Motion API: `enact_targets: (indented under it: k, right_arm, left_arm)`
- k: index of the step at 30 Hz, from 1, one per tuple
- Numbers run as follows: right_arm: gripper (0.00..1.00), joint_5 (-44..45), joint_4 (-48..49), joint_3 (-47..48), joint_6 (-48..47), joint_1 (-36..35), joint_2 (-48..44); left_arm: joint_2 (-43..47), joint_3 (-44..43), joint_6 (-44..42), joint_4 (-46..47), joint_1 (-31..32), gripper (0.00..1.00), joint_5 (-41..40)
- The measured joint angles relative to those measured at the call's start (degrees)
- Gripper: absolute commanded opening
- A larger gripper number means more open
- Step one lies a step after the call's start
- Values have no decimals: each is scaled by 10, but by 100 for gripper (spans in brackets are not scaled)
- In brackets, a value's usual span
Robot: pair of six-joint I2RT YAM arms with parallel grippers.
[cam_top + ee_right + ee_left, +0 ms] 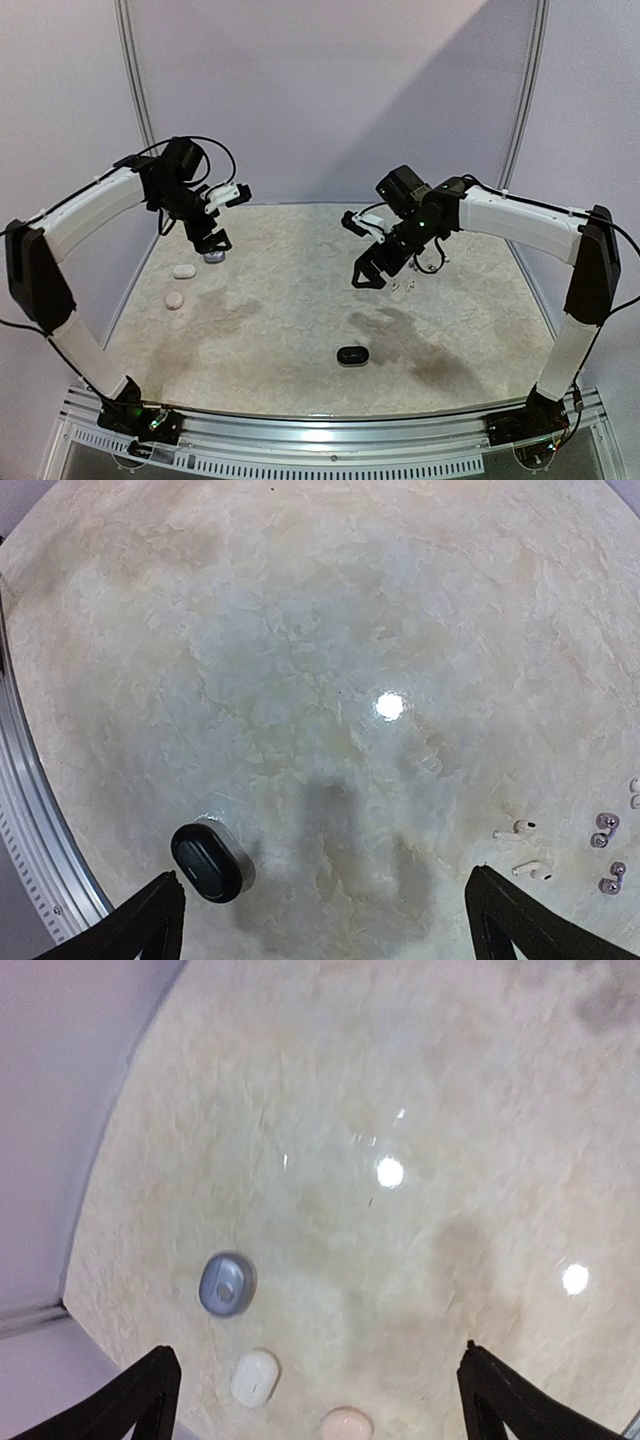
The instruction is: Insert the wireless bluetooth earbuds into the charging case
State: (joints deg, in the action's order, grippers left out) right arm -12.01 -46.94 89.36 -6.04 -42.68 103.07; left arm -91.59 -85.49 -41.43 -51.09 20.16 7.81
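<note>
**Black fingers spread, empty**

Right gripper (320,880) and left gripper (316,1350) are spread wide. Earbuds (520,832) are scattered beside the right finger; black case (208,862) well apart. Buds, apparently loose, could be flicked aside by an off-centre pinch.

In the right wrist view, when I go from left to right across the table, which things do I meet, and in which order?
black case → two white earbuds → two silvery-grey earbuds
</note>
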Motion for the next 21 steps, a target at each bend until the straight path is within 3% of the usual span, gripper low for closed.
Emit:
enact_targets:
  k: [7, 16, 21]
  right_arm:
    - [99, 5, 21, -7, 2, 0, 0]
    - [99, -3, 19, -7, 38, 0, 0]
    - [99, -7, 19, -7, 70, 0, 1]
  left_arm:
    - [-224, -153, -92, -123, -102, 94, -62]
    - [-338, -232, -211, -100, -155, 96, -16]
    - [-402, -300, -239, -78, -155, 88, 3]
